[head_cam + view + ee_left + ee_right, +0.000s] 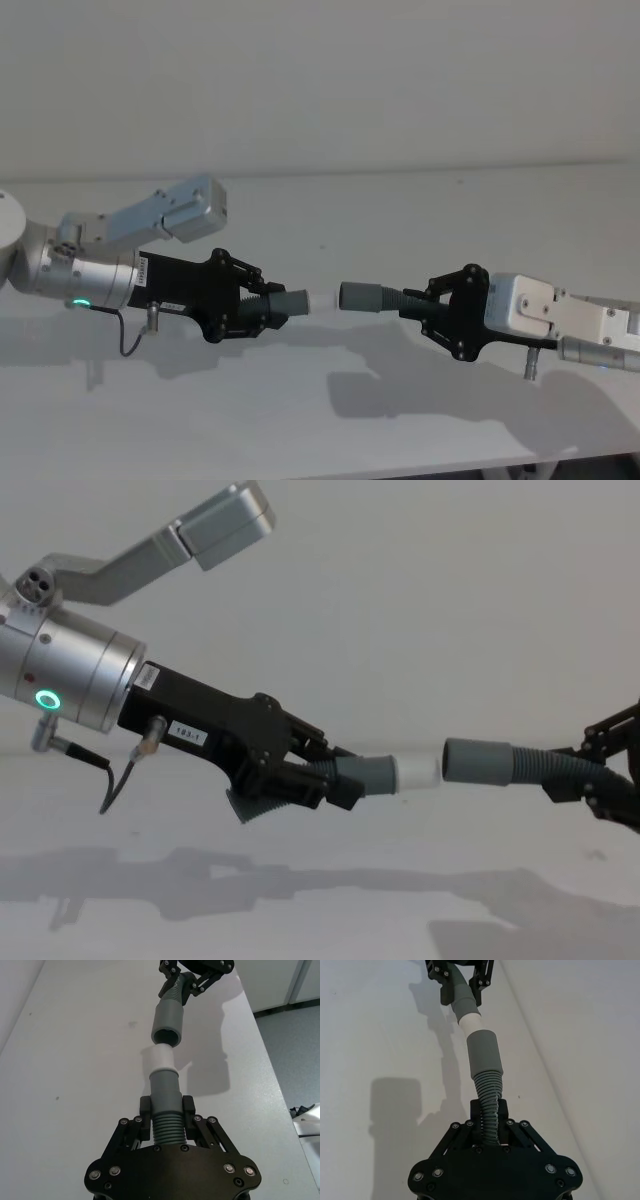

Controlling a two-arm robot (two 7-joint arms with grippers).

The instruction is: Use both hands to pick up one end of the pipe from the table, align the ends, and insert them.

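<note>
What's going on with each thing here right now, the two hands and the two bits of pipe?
Left hand: shut on the white-tipped pipe piece, held above the table.
Right hand: shut on the ribbed pipe piece, also held up.
White-tipped pipe piece: tip facing the collar, not inserted.
Ribbed pipe piece: collar open, small gap to the tip.
Table: white, below both.

The left gripper clamps its two black fingers on the ribbed base of the shorter pipe piece. Straight out from the fingertips, its white tip faces the open grey collar of the longer piece, a narrow gap between them. Beyond, the right gripper grips that piece above the white table.
</note>
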